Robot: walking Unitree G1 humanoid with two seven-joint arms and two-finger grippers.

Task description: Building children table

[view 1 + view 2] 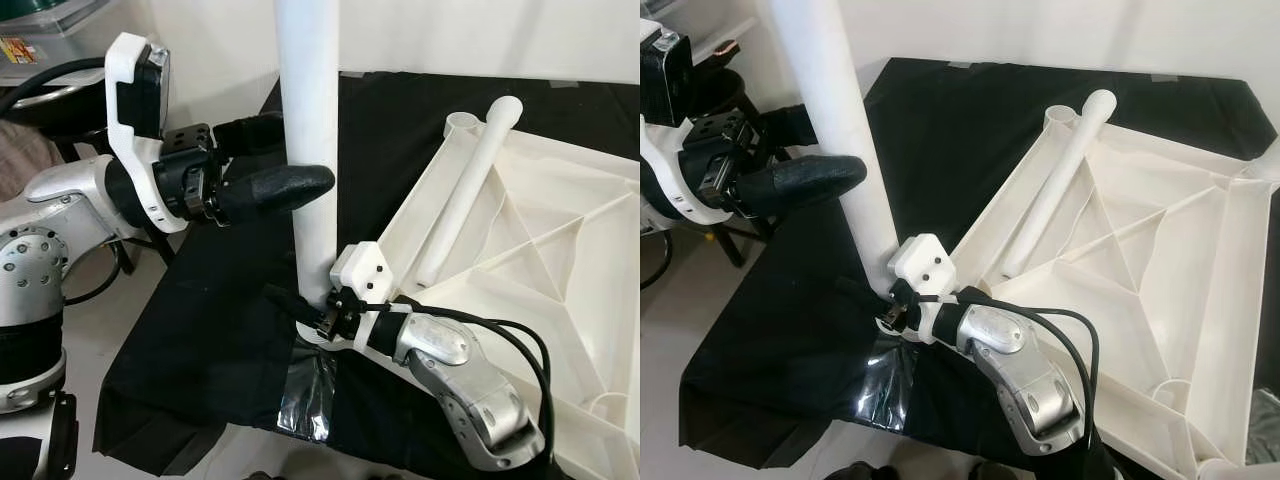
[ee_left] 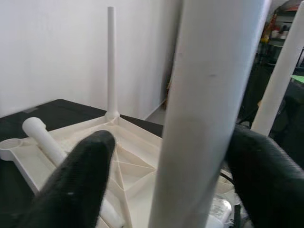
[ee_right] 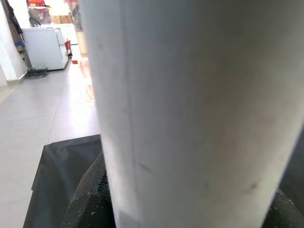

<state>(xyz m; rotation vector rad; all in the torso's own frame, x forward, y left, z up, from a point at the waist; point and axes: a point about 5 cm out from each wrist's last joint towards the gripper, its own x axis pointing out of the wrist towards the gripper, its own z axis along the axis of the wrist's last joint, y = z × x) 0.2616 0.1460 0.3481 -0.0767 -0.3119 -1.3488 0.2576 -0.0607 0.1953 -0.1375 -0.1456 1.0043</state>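
Tabletop first: the white moulded plastic tabletop (image 1: 560,250) lies upside down, ribs showing, filling the right half of the head view on a black cloth (image 1: 200,340) spread over a low work table. At its nearest corner, centre of the frame, a tall white plastic tube leg (image 1: 308,120) stands upright, its foot at the corner socket by the cloth's lower edge. Whether it's fully seated, I can't tell.

Up in the left wrist view, another white leg (image 2: 111,61) already stands in the far corner socket, upper left of that frame. So that one looks done. A third loose white tube leg (image 1: 470,190) lies slanting across the underside, upper middle of the head view, its tip beside an empty round socket (image 1: 458,124). By my reckoning the job sits around midway: legs are left to fit, then the table must be turned over.

Left gripper (image 1: 285,160), left of centre, straddles the upright leg with its padded black fingers (image 2: 78,185) spread either side, not visibly squeezing. Right gripper (image 1: 312,312), lower centre, sits hard against the leg's base; its fingers' state I can't make out.
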